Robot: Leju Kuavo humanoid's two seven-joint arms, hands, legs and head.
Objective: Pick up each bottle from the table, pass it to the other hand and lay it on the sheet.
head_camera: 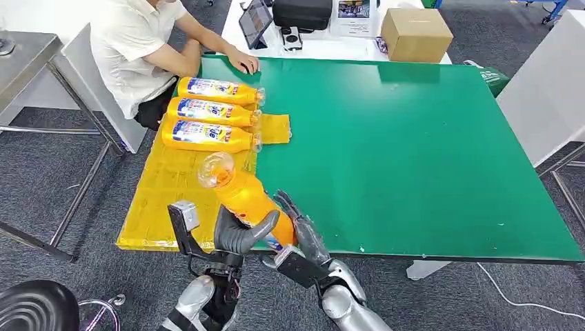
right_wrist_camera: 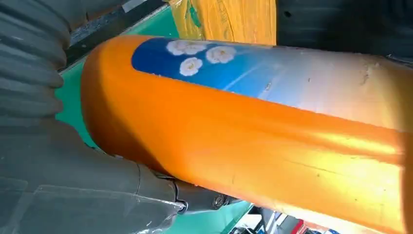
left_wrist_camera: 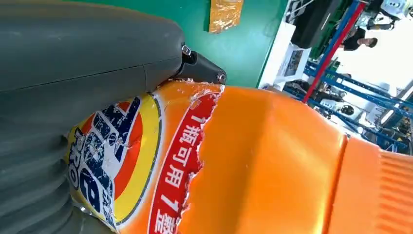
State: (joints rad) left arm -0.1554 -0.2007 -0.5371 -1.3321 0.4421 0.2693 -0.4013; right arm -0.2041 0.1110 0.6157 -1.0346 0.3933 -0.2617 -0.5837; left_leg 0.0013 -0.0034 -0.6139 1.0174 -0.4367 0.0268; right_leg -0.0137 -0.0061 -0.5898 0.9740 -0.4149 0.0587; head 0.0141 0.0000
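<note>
Both hands grip one orange bottle (head_camera: pixel 238 193) above the table's near edge: the left hand (head_camera: pixel 238 234) wraps its lower body, the right hand (head_camera: pixel 300 231) presses the other side. Three bottles (head_camera: pixel 210 114) already lie on the yellow sheet (head_camera: pixel 165 200). If either lets go too early, I'd expect it to drop off the edge.

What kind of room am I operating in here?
Most likely a robotics lab or test workspace: a green-topped work table with a yellow sheet, a seated person with a tablet and a cardboard box nearby, and blue metal racking behind.
</note>
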